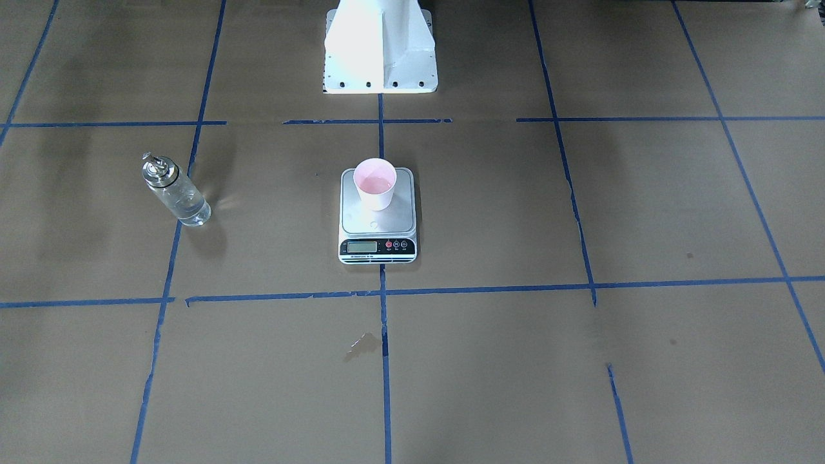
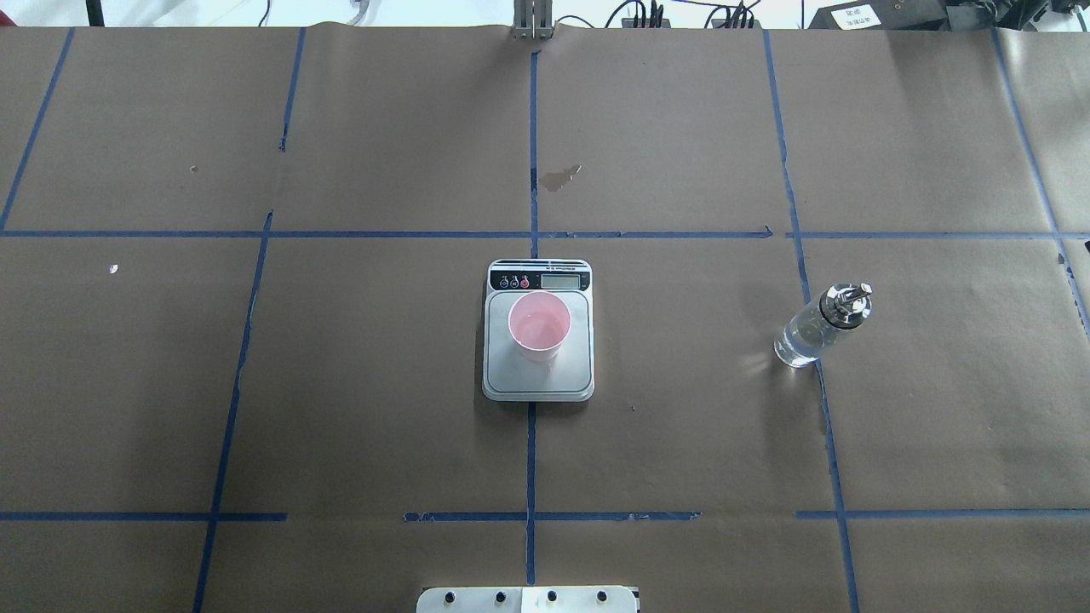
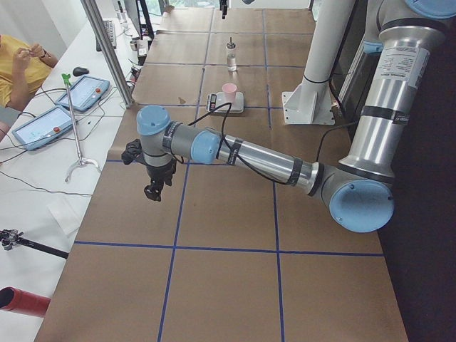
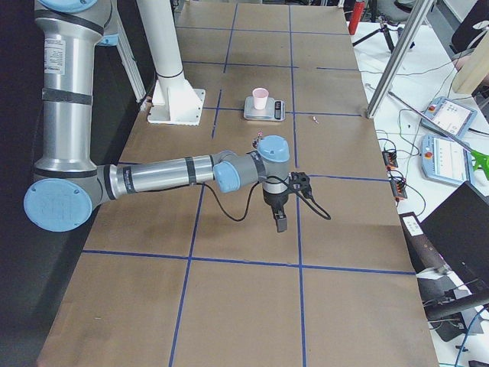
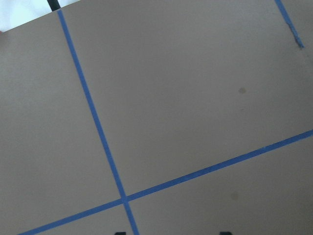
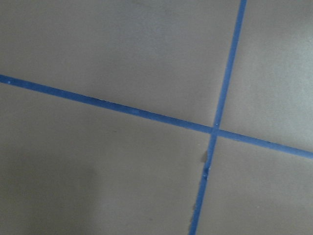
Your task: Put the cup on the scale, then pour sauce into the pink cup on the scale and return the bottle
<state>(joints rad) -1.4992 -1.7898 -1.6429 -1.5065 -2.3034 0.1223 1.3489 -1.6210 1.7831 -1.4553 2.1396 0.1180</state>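
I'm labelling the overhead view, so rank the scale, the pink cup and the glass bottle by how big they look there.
1. kitchen scale: clearly the largest.
2 and 3. pink paper cup and glass bottle: too close to rank; the bottle looks longer, the cup wider.

**Mirrored poses, left and right**

The left arm [image 3: 249, 160] stretches out low and level, and the left gripper [image 3: 152, 189] hangs straight down. The right arm [image 4: 164, 174] does likewise, with the right gripper [image 4: 280, 223] pointing down. How wide either gripper's fingers stand cannot be judged.
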